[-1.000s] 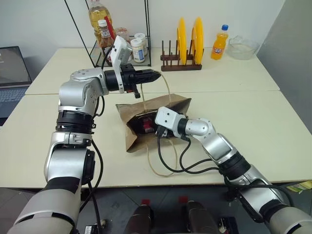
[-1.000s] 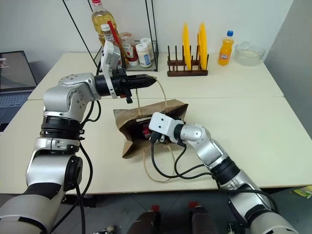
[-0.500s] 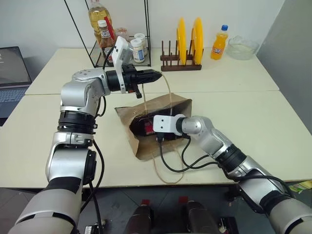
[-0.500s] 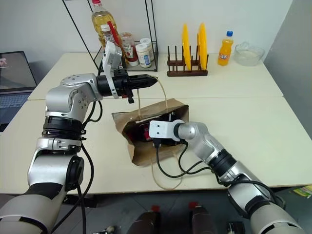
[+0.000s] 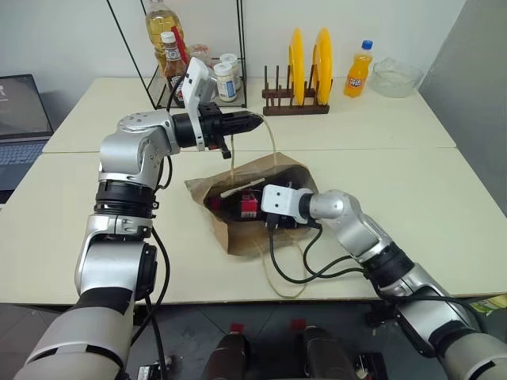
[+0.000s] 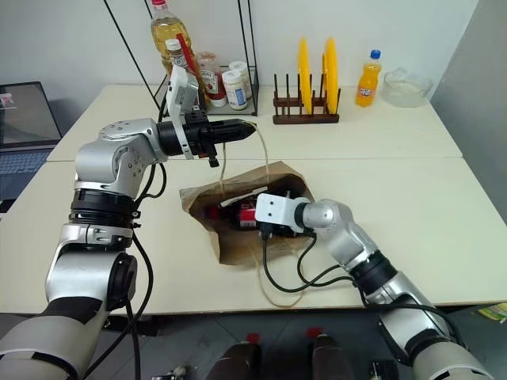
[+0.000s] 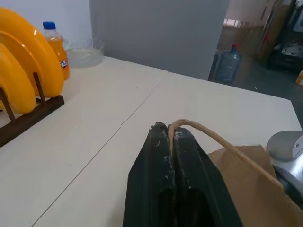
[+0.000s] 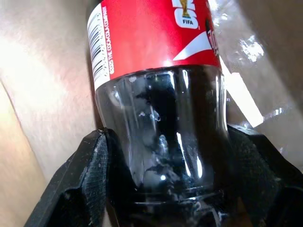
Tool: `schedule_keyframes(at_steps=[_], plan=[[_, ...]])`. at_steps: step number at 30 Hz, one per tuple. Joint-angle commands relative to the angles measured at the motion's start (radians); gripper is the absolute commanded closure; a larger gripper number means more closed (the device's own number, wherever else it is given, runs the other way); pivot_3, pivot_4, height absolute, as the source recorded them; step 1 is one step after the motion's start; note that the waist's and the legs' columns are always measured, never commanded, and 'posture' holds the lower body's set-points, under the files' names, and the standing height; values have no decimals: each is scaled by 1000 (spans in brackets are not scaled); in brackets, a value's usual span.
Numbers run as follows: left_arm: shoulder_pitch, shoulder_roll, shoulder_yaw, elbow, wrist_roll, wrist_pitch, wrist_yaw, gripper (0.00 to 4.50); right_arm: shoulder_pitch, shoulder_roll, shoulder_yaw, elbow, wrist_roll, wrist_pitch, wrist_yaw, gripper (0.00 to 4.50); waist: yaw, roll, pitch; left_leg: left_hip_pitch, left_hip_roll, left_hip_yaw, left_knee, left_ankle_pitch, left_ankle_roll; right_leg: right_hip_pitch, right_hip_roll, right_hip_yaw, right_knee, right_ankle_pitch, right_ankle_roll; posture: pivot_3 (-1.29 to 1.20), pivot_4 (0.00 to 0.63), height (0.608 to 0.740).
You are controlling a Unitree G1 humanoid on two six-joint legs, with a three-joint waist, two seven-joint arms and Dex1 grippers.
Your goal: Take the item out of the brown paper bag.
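The left pincer [image 5: 255, 121] is pinching a cord handle [image 7: 215, 138] of the brown paper bag [image 5: 277, 229], holding it up above the worktop [image 5: 444, 206]. The right pincer [image 8: 163, 189] is reaching into the bag's mouth, its fingers [image 8: 87, 175] closing around the item [image 8: 156, 71], a dark bottle with a red label, lying inside the bag.

Even, bright indoor light falls from above; shadows on the bench [image 5: 412, 182] are faint and soft. Head views are sharp throughout. Close to the right wrist camera, the item [image 8: 156, 94] carries white glare streaks, the brown paper bag [image 8: 38, 94] beside it blurred.
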Motion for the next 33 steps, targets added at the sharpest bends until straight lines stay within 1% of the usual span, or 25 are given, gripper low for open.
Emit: schedule_keyframes(at_steps=[1,3,6,10,14,16,17,20,23,25,27,29,33], plan=[[-10,5,14,1,5,-33,7,4500,38,-23,-100,-207,106,52,53,1293,1,0,0,0,0,0,0,0,0,0,0,0,0,0,0,0,150,740],[-13,7,12,13,10,-44,7,4500,72,-63,-131,-300,137,90,83,1293,2,0,0,0,0,0,0,0,0,0,0,0,0,0,0,0,150,740],[-14,6,11,24,13,-54,5,4500,107,-102,-159,-387,174,132,102,1293,3,0,0,0,0,0,0,0,0,0,0,0,0,0,0,0,150,740],[-15,0,8,27,19,-63,1,4500,200,-186,-291,-582,375,251,201,1293,3,0,0,-1,0,0,0,0,0,0,0,-1,-1,0,0,0,150,740],[-14,5,9,35,22,-73,-6,4500,242,-284,-415,-717,522,369,237,1293,7,0,0,-2,0,0,1,-1,1,0,0,0,-1,0,0,0,150,740],[-10,6,9,33,21,-75,-9,4500,229,-308,-512,-763,623,496,213,1293,6,0,0,-2,0,0,1,-1,2,0,0,-1,-1,0,0,0,150,740],[-8,6,9,31,20,-75,-10,4500,202,-300,-574,-766,676,566,179,1293,6,0,0,-2,0,0,1,-2,3,0,0,-1,-1,0,0,0,150,740],[-4,4,7,26,19,-74,-12,4500,100,-231,-744,-720,763,725,18,1293,3,0,0,-2,1,0,1,-2,3,0,0,0,0,0,0,0,150,740],[-13,-2,4,35,21,-80,-13,4500,67,-171,-822,-629,696,742,-178,1293,8,0,0,-1,1,-1,1,-1,3,0,0,-1,0,0,0,0,150,740],[-22,-8,2,45,23,-85,-13,4500,98,-176,-804,-563,616,731,-286,1293,12,0,0,-1,1,-1,0,-1,3,0,-1,-1,0,0,0,0,150,740],[-29,-11,-1,50,23,-89,-15,4500,141,-213,-752,-493,524,722,-368,1293,20,0,0,-2,0,0,0,-1,2,0,-1,-1,0,0,0,0,150,740],[-30,-12,-2,50,23,-91,-16,4500,167,-245,-715,-436,482,718,-397,1293,25,0,0,-2,-1,2,1,0,1,0,-1,0,0,0,0,0,150,740],[-24,-15,-3,42,24,-92,-15,4500,197,-324,-612,-276,424,689,-373,1293,21,0,0,-4,-1,8,1,0,2,-3,-2,4,0,0,0,0,150,740]])
